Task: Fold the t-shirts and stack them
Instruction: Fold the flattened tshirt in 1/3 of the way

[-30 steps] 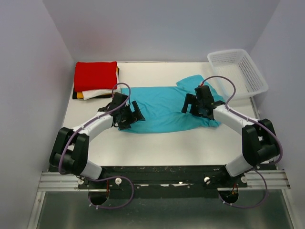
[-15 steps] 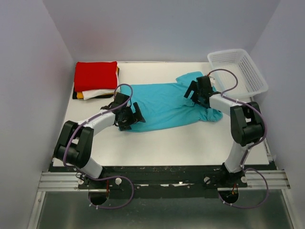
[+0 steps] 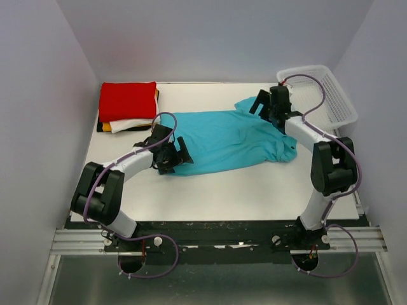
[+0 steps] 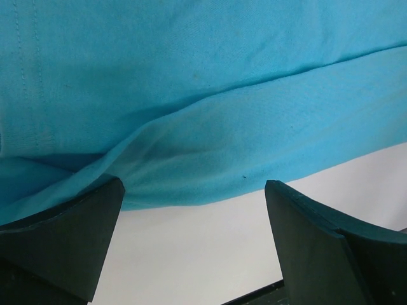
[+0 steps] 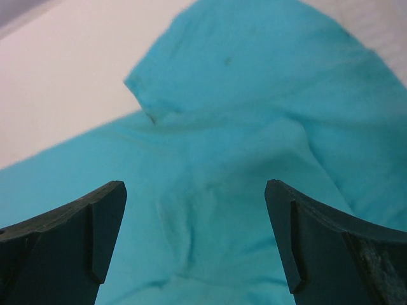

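Note:
A turquoise-blue t-shirt (image 3: 229,140) lies spread out and rumpled in the middle of the table. It fills the left wrist view (image 4: 203,95) and the right wrist view (image 5: 254,159). My left gripper (image 3: 176,154) is open and empty over the shirt's near left edge. My right gripper (image 3: 264,105) is open and empty over the shirt's far right sleeve. A stack of folded t-shirts stands at the far left: red (image 3: 127,100) on top, then white (image 3: 130,124), with yellow-orange and black edges (image 3: 105,127) under it.
A white mesh basket (image 3: 318,94) stands at the far right corner, close behind my right arm. Grey walls close in the table (image 3: 210,190) on three sides. The black rail of the arm bases runs along the near edge.
My right gripper has moved from the shirt's near right part up to its far right sleeve, and the shirt lies no more spread out than before. My left gripper has hardly moved.

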`<state>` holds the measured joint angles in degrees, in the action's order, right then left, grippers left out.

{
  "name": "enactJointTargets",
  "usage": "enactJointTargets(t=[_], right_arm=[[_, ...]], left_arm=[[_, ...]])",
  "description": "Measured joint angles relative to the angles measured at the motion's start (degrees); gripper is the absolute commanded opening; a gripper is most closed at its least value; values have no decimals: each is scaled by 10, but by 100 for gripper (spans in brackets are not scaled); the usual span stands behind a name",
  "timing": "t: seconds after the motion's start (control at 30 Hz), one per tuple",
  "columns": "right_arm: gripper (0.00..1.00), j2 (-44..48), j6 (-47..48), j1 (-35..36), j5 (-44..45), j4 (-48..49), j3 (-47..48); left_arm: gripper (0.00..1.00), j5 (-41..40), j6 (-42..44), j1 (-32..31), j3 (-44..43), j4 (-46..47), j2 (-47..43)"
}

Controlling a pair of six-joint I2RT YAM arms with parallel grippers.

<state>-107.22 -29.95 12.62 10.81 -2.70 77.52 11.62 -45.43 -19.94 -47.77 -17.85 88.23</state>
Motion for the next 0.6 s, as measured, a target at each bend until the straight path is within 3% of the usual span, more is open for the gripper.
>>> enactJointTargets(t=[0.27, 0.43, 0.6], right_arm=[[97, 184, -25, 0, 23, -138, -190], [67, 264, -54, 0, 47, -196, -253], [64, 264, -72, 0, 43, -198, -296]], left_arm=[[99, -14, 5, 1, 0, -15, -6], [99, -18, 6, 1, 0, -17, -7], [99, -18, 7, 1, 0, -17, -7]])
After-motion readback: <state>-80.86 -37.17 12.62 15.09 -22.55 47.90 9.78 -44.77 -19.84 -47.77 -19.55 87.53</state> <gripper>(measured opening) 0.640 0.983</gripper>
